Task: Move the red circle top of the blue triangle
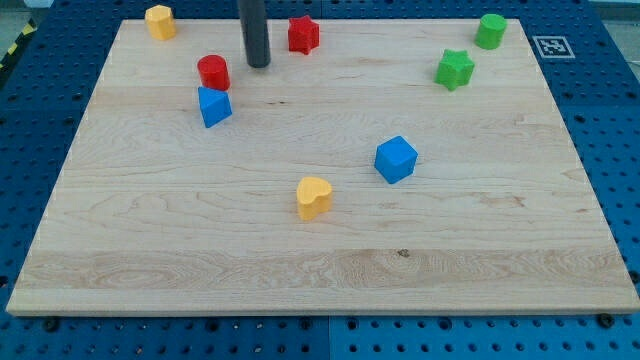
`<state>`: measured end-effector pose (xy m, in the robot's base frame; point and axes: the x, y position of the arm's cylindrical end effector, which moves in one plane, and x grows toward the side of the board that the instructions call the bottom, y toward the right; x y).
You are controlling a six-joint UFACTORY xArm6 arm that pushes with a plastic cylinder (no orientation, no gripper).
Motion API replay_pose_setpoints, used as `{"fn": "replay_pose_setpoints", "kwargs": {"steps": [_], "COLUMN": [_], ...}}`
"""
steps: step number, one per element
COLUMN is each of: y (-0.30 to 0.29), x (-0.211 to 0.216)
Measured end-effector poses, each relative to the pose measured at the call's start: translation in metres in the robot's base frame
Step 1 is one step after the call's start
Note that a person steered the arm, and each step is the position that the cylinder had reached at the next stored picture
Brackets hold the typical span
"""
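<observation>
Camera view shows the red circle (213, 72) already just above the blue triangle (214, 106) on the counter (330, 270), near-touching, with my tip (258, 64) (a bare rod, grasping nothing) just to the circle's right, slightly higher.

Red circle (213, 72) just above blue triangle (214, 106)

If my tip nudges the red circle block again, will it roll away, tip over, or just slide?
The short red cylinder block stands on its flat end, so it will probably slide, not roll. It looks squat, so tipping seems unlikely. My tip is to its right; an off-centre push may curve it past the blue triangle block just below it on the smooth wooden board.
</observation>
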<state>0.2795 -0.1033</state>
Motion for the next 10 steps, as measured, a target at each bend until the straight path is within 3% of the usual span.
{"fn": "replay_pose_setpoints", "kwargs": {"steps": [2,5,9,10], "y": [-0.051,-0.056,-0.029,0.013], "x": [0.012,0.014,0.033,0.033]}}
